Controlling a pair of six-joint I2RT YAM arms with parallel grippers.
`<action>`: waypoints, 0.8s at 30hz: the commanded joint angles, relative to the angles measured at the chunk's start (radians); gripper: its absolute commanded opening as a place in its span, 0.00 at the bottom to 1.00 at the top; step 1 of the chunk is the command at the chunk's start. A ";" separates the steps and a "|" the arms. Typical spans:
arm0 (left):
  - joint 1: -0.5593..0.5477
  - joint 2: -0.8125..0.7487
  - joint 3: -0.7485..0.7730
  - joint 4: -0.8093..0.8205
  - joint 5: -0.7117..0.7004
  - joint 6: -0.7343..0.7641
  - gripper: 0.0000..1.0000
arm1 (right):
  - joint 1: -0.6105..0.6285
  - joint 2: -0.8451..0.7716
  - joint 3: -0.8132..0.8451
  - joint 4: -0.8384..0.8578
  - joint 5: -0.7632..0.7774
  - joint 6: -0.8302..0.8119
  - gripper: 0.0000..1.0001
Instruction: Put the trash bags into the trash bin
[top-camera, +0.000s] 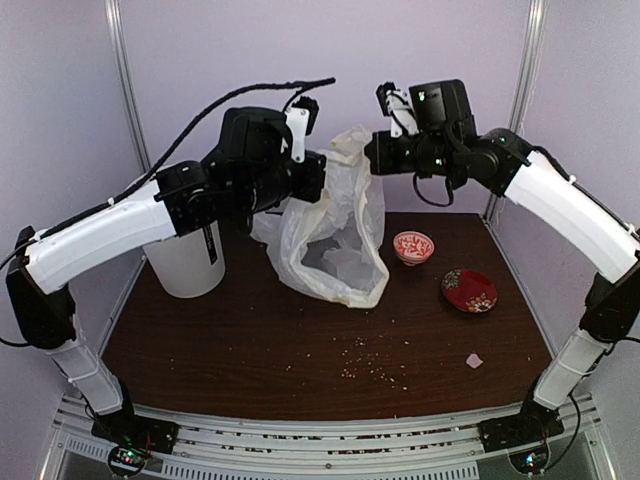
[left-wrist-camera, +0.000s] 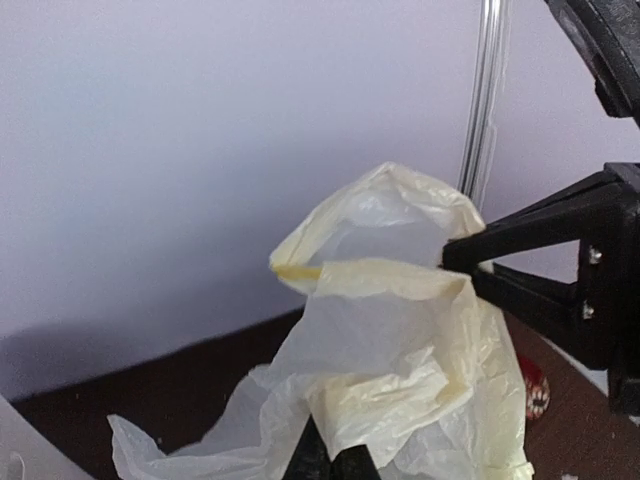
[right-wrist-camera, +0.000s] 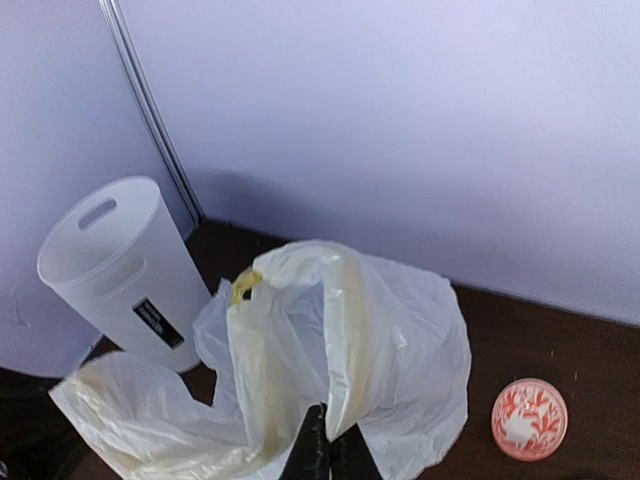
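The trash bag (top-camera: 335, 235) is a crinkly, cream-tinted, translucent sheet that hangs held up over the back middle of the table, its lower end hanging above the tabletop. My left gripper (top-camera: 315, 180) is shut on its upper left edge. My right gripper (top-camera: 372, 155) is shut on its top right edge. In the left wrist view the bag (left-wrist-camera: 400, 340) fills the centre above my closed left gripper (left-wrist-camera: 330, 462). In the right wrist view the bag (right-wrist-camera: 350, 350) drapes over my closed right gripper (right-wrist-camera: 328, 450). The white trash bin (top-camera: 185, 262) stands upright at the left, partly hidden behind my left arm; its open top and black label show in the right wrist view (right-wrist-camera: 120, 265).
A small red-patterned bowl (top-camera: 413, 246) and a flat red dish (top-camera: 469, 290) sit right of the bag. A small white paper scrap (top-camera: 474, 360) lies at the front right. Crumbs (top-camera: 370, 365) are scattered at the front middle. Walls and metal posts enclose the back.
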 joint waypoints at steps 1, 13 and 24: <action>-0.004 0.065 0.339 0.076 -0.003 0.201 0.00 | 0.005 0.051 0.444 -0.080 0.077 -0.114 0.00; -0.146 -0.238 -0.219 0.396 -0.058 0.389 0.00 | 0.292 -0.366 -0.161 0.163 0.182 -0.338 0.00; -0.240 -0.486 -0.897 0.103 0.023 -0.275 0.00 | 0.455 -0.647 -1.004 0.167 -0.032 0.175 0.00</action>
